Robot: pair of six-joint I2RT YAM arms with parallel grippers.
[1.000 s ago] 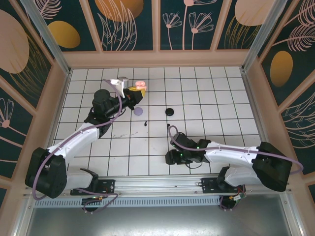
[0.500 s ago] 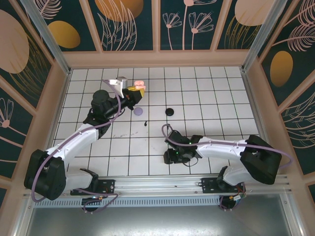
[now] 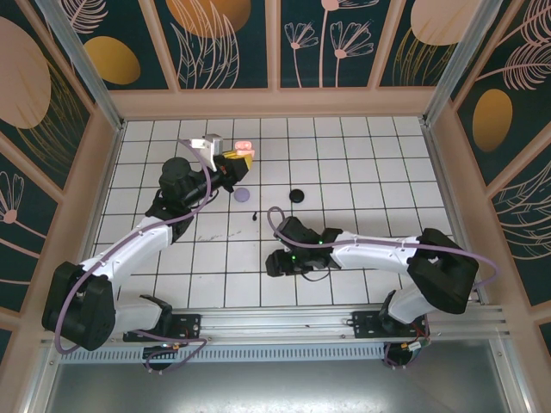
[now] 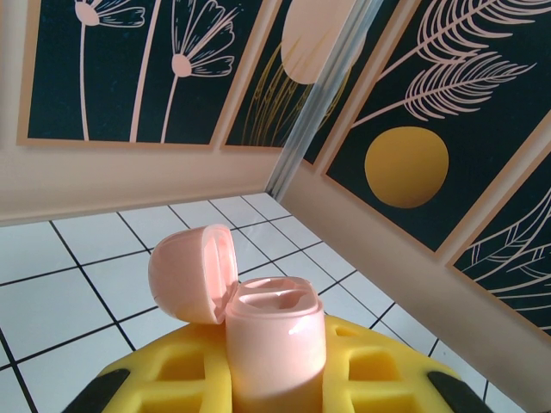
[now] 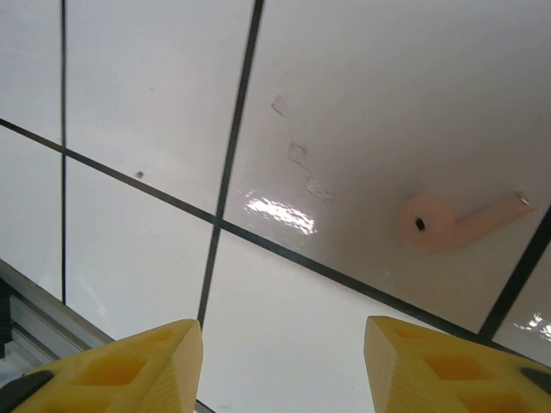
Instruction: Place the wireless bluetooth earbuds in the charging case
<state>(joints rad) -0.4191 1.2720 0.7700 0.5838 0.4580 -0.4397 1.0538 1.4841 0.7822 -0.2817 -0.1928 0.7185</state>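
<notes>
While the left gripper (image 4: 275, 383) clamps the open pink plastic charging case (image 4: 274, 331), the right gripper (image 5: 284, 361), jaws apart, must straddle the pink stemmed earbud (image 5: 448, 222).

I am steering from afar inside a staged robot test booth: a white tiled table (image 3: 370, 146) walled by dark panels (image 3: 336, 43) painted with flowers and leaves, metal posts (image 3: 79, 64) at the corners, the left arm (image 3: 138, 245) and right arm (image 3: 379, 255) bolted to a rail (image 3: 275, 325).
</notes>
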